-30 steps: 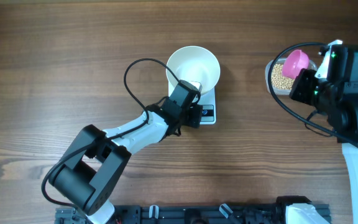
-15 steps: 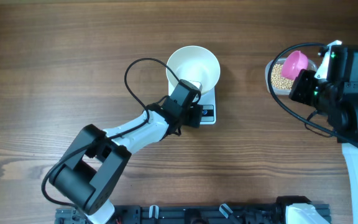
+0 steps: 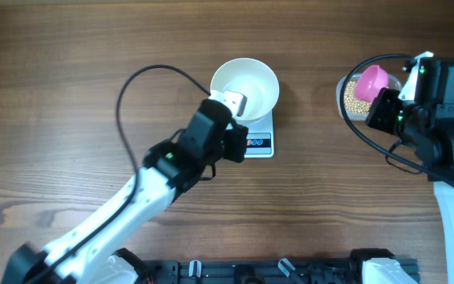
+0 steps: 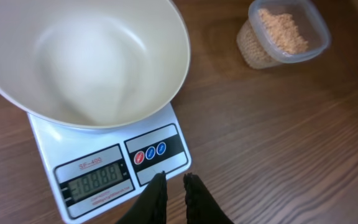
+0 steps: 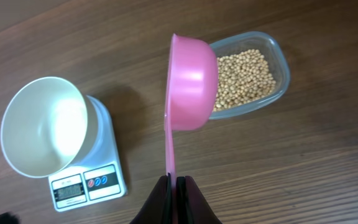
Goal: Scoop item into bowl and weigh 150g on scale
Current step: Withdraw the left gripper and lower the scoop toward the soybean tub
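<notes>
The left end effector (image 4: 174, 186) shows at the bottom edge of its wrist view, its two dark fingertips a narrow slit apart with nothing between them. They hang just at the front edge of the scale (image 4: 48, 140), beside the dark button panel (image 4: 157, 149) with its three round buttons. The grey display (image 4: 98, 177) sits left of that panel; its digits are too faint to read. The white bowl (image 4: 104, 62) stands on the scale, overhangs its back and sides, and has nothing in it.

The right end effector (image 5: 176, 186) is pinched tight on the thin handle of the pink scoop (image 5: 191, 81). The scoop is seen edge-on, its flat rim toward the left of the frame and its rounded back toward the right, and it overlaps the near-left end of the clear tub (image 5: 278, 56). Whether the scoop carries anything cannot be told. The tub is partly filled with pale-tan beans (image 5: 244, 78).

In the overhead view the scale and bowl sit at frame centre and the tub at the upper right, well apart, with a band of bare wooden tabletop (image 3: 310, 158) between them. A black cable (image 3: 132, 95) loops above the left arm toward the upper left.
</notes>
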